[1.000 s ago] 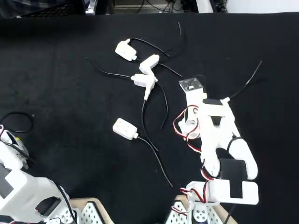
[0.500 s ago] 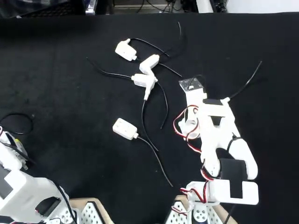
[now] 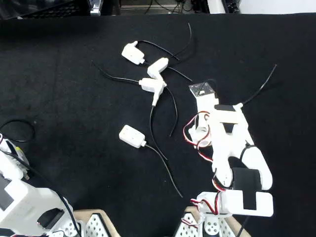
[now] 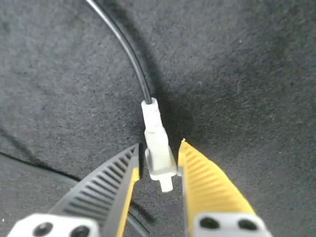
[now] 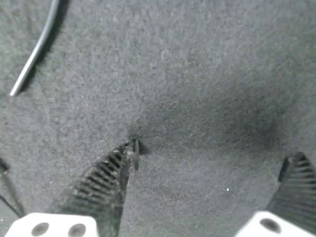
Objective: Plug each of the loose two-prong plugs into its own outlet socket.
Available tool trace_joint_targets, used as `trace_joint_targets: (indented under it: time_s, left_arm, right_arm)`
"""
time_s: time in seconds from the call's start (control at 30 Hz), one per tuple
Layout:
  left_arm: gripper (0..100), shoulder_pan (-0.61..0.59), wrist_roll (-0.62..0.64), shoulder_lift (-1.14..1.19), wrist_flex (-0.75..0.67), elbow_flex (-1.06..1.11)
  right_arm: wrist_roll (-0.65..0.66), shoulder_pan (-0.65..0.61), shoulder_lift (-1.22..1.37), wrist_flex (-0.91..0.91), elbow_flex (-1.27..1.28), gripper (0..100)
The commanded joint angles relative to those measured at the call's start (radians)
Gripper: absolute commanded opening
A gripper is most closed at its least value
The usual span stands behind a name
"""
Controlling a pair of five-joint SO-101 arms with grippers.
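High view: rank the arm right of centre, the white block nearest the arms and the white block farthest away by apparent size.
1. Right arm, by far the largest.
2 and 3. Near white block and far white block look about equal; I would not rank them.

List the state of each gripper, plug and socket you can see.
left gripper: part open around the plug
plug: between the fingers, not gripped, not in any socket
right gripper: open, empty
near socket: loose, nothing plugged in
far socket: a plug is in it
middle connector pair: touching, cannot tell whether joined
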Motion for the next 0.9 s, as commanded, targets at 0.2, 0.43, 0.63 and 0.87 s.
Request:
trace_joint_targets:
  time_s: [0.2, 0.43, 0.63, 0.87]
  left_arm:
    - [14, -0.007, -0.009, -0.005, -0.075, 0.045]
    - [13, -0.008, -0.009, -0.006, -0.072, 0.042]
    - [2, -0.008, -0.009, -0.012, -0.071, 0.035]
    - [3, -0.002, -0.009, -0.017, -0.048, 0.025]
  right_arm:
    - [-0.008, -0.017, -0.035, -0.006, 0.002, 44.4]
    - [-0.008, -0.017, -0.035, -0.006, 0.002, 44.4]
    - [-0.008, -0.017, -0.033, -0.006, 0.002, 44.4]
    - [-0.008, -0.017, -0.033, -0.008, 0.002, 44.4]
